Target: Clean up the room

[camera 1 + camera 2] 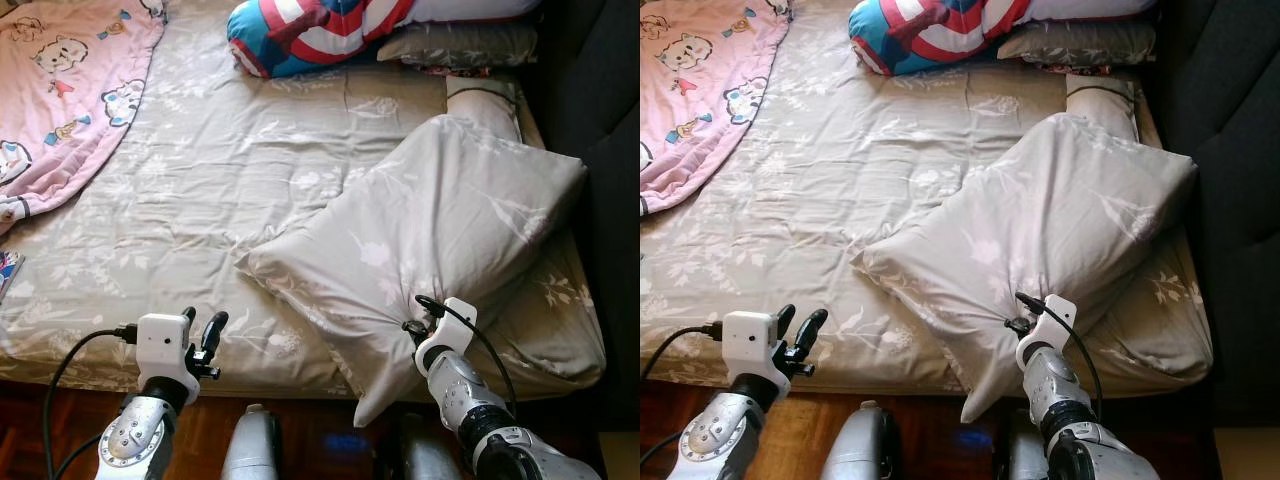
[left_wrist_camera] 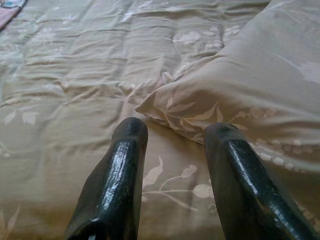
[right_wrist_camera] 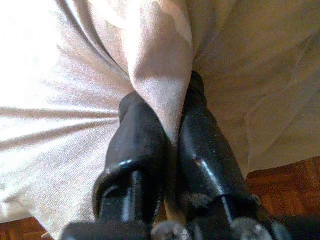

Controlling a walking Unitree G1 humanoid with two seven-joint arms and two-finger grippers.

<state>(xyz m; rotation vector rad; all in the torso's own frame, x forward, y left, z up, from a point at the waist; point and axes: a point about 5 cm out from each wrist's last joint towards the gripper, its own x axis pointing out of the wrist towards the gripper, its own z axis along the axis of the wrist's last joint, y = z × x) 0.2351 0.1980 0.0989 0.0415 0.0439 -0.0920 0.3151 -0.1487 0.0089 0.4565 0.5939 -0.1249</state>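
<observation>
A large grey leaf-print pillow [image 1: 440, 225] lies askew on the right half of the bed, its near corner hanging over the front edge. My right gripper [image 1: 420, 322] is shut on a pinched fold of the pillow's fabric [image 3: 160, 90] at that near edge; the black fingers [image 3: 140, 135] clamp the cloth between them. My left gripper [image 1: 203, 335] hovers open over the bed's front edge, left of the pillow, and its fingers [image 2: 120, 170] point toward the pillow's near left corner [image 2: 165, 107] without touching it.
The bed sheet [image 1: 220, 170] matches the pillow. A pink cartoon blanket [image 1: 60, 90] covers the far left. A red, white and blue cushion [image 1: 310, 30] and another grey pillow [image 1: 460, 45] lie at the head. A dark wall [image 1: 600, 120] flanks the right; wooden floor [image 1: 30, 420] lies below.
</observation>
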